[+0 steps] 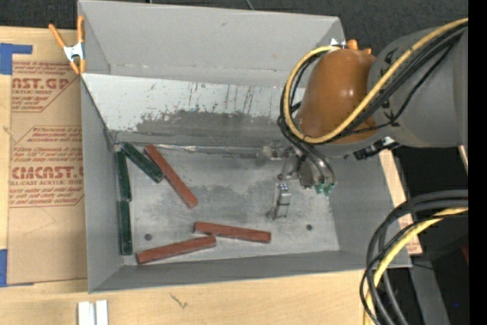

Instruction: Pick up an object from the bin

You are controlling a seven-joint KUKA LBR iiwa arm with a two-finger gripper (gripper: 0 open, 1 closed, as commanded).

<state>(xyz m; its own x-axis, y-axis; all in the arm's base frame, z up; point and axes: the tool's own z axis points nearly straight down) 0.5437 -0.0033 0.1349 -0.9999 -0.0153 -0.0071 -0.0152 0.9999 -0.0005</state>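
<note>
My gripper [282,203] hangs low over the bin floor, right of the middle, with bare grey floor under it. Nearest to it lies a red-brown flat stick [232,232], just down and to the left near the front wall, apart from the gripper. A second red-brown stick [176,249] lies end to end with it further left. A third red-brown stick [171,176] lies slanted in the left half of the bin.
Three dark green sticks lie at the left: a short one [143,162] beside the slanted red-brown stick, and two end to end along the left wall. The arm with its orange cover and cables comes in from the right, above the gripper.
</note>
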